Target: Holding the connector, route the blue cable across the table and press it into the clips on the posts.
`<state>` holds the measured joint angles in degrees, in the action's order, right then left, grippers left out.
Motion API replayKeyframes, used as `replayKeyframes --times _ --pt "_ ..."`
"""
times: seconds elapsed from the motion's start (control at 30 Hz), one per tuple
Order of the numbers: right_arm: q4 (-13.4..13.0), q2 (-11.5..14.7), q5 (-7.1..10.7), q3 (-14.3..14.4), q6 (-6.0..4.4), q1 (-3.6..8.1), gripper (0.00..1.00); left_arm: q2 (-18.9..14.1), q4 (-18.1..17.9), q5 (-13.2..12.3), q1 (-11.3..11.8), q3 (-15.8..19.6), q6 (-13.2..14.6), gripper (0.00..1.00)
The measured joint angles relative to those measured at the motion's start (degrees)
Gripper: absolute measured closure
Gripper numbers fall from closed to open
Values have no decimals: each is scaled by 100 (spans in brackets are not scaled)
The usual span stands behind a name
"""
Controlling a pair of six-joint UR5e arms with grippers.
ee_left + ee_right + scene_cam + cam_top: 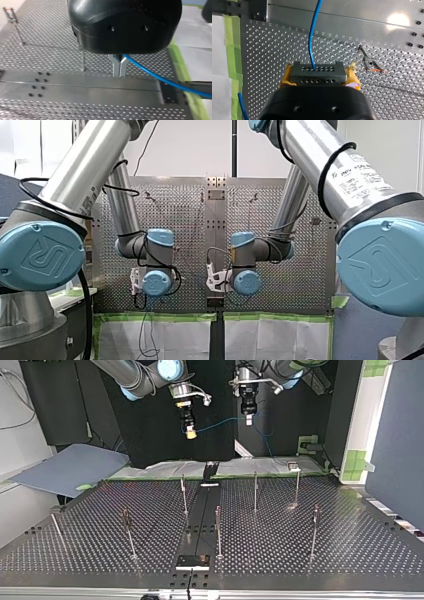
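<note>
In the top view my right gripper [190, 435] hangs above the table's far edge, left of my left gripper [248, 421]. The blue cable [220, 422] sags between them. The right wrist view shows yellow pads [352, 75] shut on a dark connector block [317, 72], with the blue cable [313, 42] leaving its face. My left gripper [119, 73] has its metal fingers shut on the blue cable [155, 76], which trails off to one side. Several thin posts [255, 491] with clips stand on the perforated table [320, 570], below and nearer the top view's camera than both grippers.
A smooth metal rail [202, 520] runs down the table's middle, ending at a small plate [192, 561]. Green tape [185, 75] and white paper border the far edge. A clip with an orange mark [372, 66] lies ahead of my right gripper. A grey sheet [70, 467] lies off the table.
</note>
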<state>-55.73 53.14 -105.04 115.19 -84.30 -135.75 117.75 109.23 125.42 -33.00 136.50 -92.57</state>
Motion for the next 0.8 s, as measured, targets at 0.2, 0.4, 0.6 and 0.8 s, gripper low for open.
replayKeyframes --times 0.2,0.4,0.6,0.8 --pt "0 0 0 0 0 0 100 142 3 12 -5 -2 2 100" --pt "0 0 0 0 0 0 100 152 3 12 -7 -2 2 100" --pt "1 -1 -2 -1 1 -1 100 139 -8 27 -21 -18 -3 100" --pt "150 47 -150 -150 -25 -91 100 -71 119 20 -50 -106 -164 100"
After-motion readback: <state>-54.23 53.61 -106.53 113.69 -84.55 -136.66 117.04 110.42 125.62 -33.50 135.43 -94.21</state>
